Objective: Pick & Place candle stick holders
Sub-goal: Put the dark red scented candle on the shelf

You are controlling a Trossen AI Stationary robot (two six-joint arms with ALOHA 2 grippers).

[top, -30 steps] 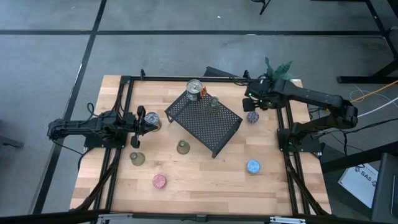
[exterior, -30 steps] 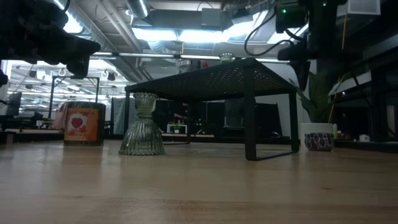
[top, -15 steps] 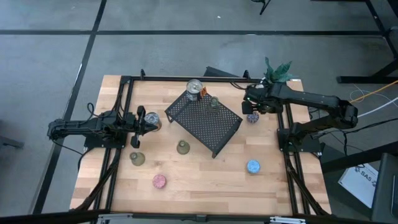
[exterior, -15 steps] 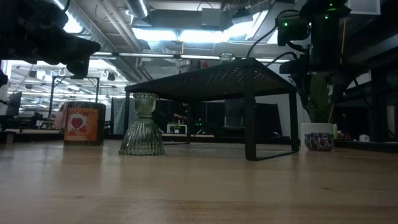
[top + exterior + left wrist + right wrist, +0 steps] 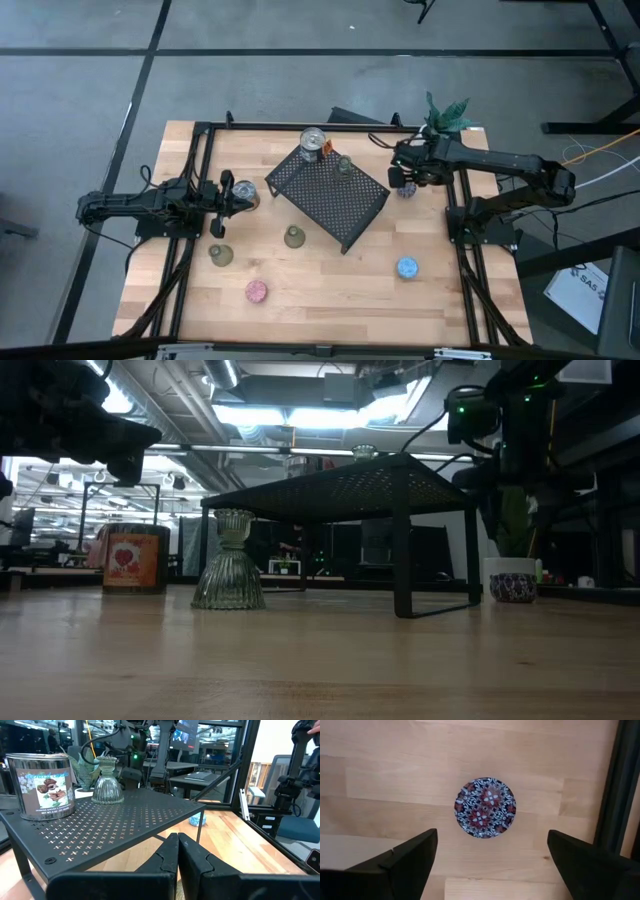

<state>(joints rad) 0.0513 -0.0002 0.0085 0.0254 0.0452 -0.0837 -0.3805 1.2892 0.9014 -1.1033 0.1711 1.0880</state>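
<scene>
A purple patterned candle stick holder [image 5: 485, 807] stands on its base on the wooden table [image 5: 330, 290], far right, beside the black mesh rack [image 5: 330, 195]. My right gripper [image 5: 492, 865] hangs open above it and points down, one finger to each side, touching nothing. In the high view this gripper [image 5: 404, 178] half covers the holder [image 5: 406, 191]. A glass holder [image 5: 344, 164] stands on the rack. Two olive-green holders [image 5: 294, 237] [image 5: 220, 255], a pink one [image 5: 257, 290] and a blue one [image 5: 407, 267] stand on the table. My left gripper [image 5: 226, 192] waits shut at the left.
A tin can [image 5: 313, 143] stands on the rack's far corner, and another tin [image 5: 245, 191] sits by my left gripper. A white pot with a green plant [image 5: 447, 112] is at the far right corner. A black frame rail [image 5: 615, 785] runs close beside the purple holder.
My right gripper has come down toward the purple holder, still pointing down. Everything else has kept still.
</scene>
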